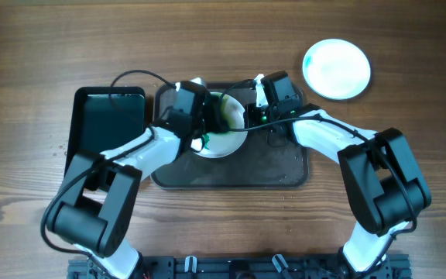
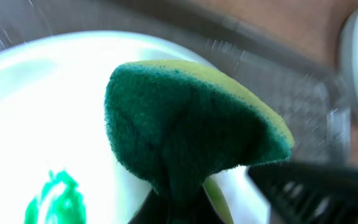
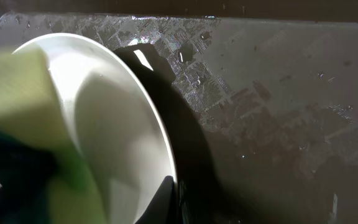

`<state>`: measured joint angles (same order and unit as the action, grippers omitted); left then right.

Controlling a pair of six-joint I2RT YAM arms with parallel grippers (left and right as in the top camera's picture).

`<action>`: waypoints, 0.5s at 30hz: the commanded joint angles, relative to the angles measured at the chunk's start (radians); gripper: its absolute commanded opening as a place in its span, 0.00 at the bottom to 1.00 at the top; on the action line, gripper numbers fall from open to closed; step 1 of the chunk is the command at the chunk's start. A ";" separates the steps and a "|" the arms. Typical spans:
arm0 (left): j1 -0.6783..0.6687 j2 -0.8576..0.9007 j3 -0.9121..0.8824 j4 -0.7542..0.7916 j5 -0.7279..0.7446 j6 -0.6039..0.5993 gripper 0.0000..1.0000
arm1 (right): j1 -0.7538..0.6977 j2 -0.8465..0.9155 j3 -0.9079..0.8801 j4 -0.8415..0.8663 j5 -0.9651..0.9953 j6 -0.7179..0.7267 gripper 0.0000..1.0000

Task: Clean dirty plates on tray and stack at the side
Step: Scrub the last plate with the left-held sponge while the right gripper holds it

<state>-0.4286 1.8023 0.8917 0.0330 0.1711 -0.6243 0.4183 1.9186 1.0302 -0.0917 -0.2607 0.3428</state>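
Note:
A white plate [image 1: 224, 143] with a green-teal smear [image 2: 53, 200] sits tilted over the large dark tray [image 1: 277, 167]. My right gripper [image 1: 249, 116] is shut on its rim, as the right wrist view shows [image 3: 174, 198] with the plate [image 3: 123, 124]. My left gripper [image 1: 206, 128] is shut on a green and yellow sponge [image 2: 191, 124] and holds it against the plate's face [image 2: 55, 99], just right of the smear. A plain white plate [image 1: 337, 68] lies on the table at the back right. I cannot tell if it is a stack.
A smaller black tray [image 1: 108, 116] lies left of the large tray. The large tray's floor is wet and bare on its right side [image 3: 278, 112]. Both arms cross over the tray's back half. The wooden table [image 1: 37, 54] surrounds everything.

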 commanded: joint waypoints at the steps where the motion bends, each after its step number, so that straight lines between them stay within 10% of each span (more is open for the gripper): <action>1: -0.002 0.019 0.002 -0.055 -0.056 0.045 0.04 | 0.002 0.042 0.010 -0.007 0.027 -0.013 0.04; 10: 0.000 0.015 0.004 -0.335 -0.520 0.101 0.04 | 0.001 0.042 0.010 -0.028 0.055 -0.010 0.04; 15: -0.002 -0.067 0.061 -0.418 -0.527 0.100 0.04 | 0.001 0.042 0.010 -0.063 0.056 -0.013 0.04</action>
<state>-0.4488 1.7729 0.9401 -0.3309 -0.2222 -0.5533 0.4294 1.9209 1.0382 -0.1230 -0.2649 0.3389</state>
